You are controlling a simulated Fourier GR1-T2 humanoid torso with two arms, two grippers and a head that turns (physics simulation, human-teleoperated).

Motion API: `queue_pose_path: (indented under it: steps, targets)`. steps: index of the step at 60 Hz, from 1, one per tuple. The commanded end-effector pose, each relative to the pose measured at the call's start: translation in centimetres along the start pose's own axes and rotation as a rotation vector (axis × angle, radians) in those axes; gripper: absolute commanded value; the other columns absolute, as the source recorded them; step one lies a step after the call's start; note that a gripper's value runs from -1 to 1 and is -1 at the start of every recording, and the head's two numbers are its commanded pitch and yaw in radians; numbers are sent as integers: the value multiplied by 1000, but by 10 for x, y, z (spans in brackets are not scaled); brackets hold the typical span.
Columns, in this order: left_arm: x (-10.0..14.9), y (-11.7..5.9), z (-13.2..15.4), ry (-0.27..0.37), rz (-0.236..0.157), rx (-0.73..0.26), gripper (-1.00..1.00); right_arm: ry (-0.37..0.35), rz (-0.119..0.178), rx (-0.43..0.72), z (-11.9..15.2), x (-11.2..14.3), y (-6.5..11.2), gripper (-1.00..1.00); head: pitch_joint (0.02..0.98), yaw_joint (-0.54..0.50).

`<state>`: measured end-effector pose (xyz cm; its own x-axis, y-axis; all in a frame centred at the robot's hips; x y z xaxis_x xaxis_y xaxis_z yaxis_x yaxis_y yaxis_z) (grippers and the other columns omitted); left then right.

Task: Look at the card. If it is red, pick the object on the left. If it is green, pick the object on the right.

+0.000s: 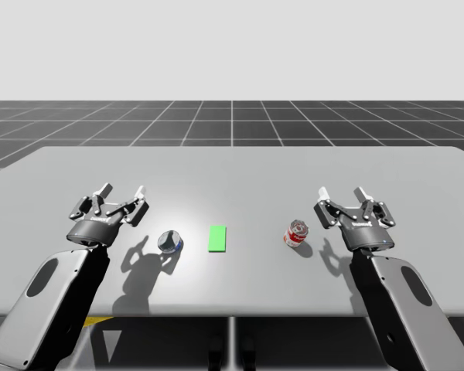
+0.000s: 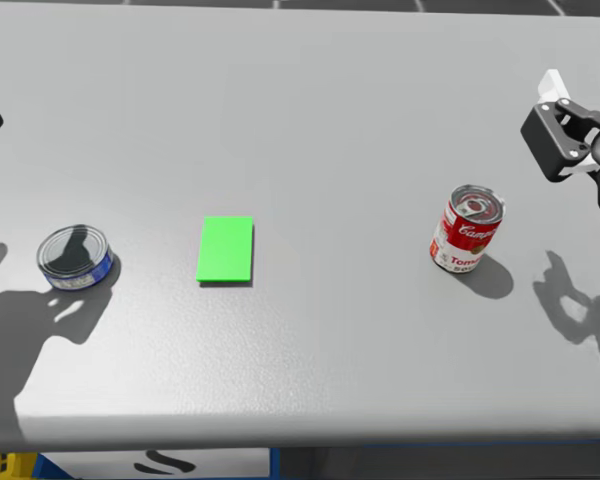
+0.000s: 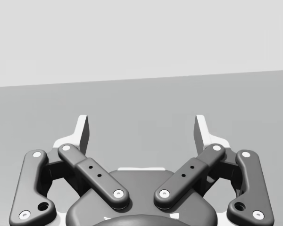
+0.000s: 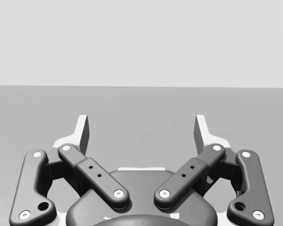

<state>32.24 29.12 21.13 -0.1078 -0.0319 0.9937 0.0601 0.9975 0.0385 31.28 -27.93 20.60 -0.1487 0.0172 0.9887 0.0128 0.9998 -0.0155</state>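
Note:
A green card (image 1: 218, 238) (image 2: 225, 249) lies flat at the table's middle. Left of it stands a short blue-banded tin (image 1: 170, 242) (image 2: 75, 257). On the card's right a taller red and white can (image 1: 296, 233) (image 2: 466, 229) stands upright. My left gripper (image 1: 122, 193) (image 3: 141, 129) hovers open just left of the tin, nothing between its fingers. To the right of the red can my right gripper (image 1: 341, 193) (image 4: 141, 129) is open too and holds nothing; part of it shows at the edge of the head view.
The grey table (image 1: 232, 166) stretches far beyond the objects, with a dark grid floor behind. Its front edge (image 2: 280, 440) runs close below the objects. Both arms cast shadows on the tabletop beside the cans.

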Motion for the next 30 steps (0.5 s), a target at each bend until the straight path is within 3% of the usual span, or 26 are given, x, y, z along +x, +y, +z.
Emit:
queue_pose_path:
  steps: [1, 16, 30]
  targets:
    - [0, 0, -1, -1, 0, -4, -1000, -1, 0, 1, 0, 0, 0, -1000, 872, -138]
    - [-2, -3, -1, 0, -1, -10, -1000, -3, -3, 0, -1, 1, -1, -1000, 871, -313]
    - [-3, -4, -1, 1, 0, -8, -1000, -10, 0, 15, 3, 6, 3, -1000, 870, -358]
